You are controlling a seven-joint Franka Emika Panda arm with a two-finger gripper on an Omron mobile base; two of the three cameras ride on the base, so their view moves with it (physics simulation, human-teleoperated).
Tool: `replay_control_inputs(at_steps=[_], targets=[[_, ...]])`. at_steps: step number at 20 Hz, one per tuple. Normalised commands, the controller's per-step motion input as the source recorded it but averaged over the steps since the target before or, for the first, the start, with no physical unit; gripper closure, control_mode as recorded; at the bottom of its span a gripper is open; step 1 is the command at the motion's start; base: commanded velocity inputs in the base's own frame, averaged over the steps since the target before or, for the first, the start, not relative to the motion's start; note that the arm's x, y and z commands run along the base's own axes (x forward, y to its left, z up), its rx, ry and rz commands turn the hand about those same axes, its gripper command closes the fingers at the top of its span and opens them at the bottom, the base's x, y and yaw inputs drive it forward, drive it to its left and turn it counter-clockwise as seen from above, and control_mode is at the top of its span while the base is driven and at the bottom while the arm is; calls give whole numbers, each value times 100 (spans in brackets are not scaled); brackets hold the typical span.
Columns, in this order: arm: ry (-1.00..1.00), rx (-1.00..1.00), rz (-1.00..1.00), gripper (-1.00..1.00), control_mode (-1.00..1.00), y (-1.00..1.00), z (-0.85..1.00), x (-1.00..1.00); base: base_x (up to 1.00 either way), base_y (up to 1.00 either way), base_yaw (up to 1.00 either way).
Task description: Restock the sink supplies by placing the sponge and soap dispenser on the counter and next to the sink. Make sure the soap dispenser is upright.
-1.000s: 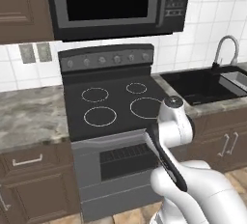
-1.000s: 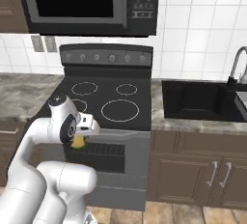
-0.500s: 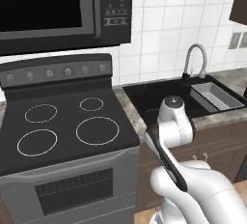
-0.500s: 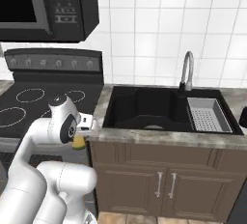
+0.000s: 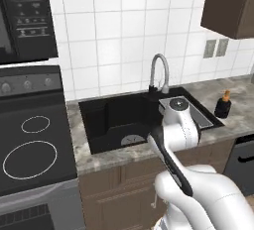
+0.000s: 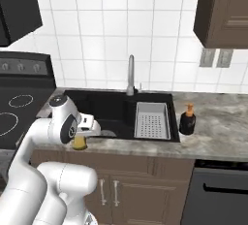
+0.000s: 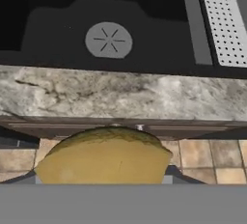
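My gripper [image 6: 80,139] is shut on the yellow-tan sponge [image 6: 80,142], which hangs in front of the counter's front edge, left of the middle of the sink [image 6: 107,106]. In the hand view the sponge [image 7: 103,156] bulges at the bottom, hiding the fingertips, with the marbled counter [image 7: 120,95] edge and the black sink [image 7: 58,25] basin beyond it. The black soap dispenser [image 6: 187,120] with its orange pump stands upright on the counter [image 6: 218,134] just right of the sink. From the left base camera the soap dispenser [image 5: 223,105] sits past the sink [image 5: 114,120].
A grey perforated tray [image 6: 152,120] lies in the sink's right basin, and the chrome faucet [image 6: 131,76] rises behind it. The stove [image 5: 30,149] is to the left under the microwave [image 5: 25,16]. A dishwasher front [image 6: 218,190] sits at the lower right.
The whole picture has shifted: the base has driven right, from in front of the stove to the sink. The gripper still holds the sponge the same way.
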Motion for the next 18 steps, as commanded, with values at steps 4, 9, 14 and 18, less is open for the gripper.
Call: replay_control_inputs(at_steps=[4,9,14,18], targets=[[0,0,0,100,100,0,0,0,36,-100,0],[0,0,0,100,100,0,0,0,23,-100,0],[0,0,0,100,100,0,0,0,36,-80,4],[6,3,5,100,-100,-16,-10,58,14,-14,1]])
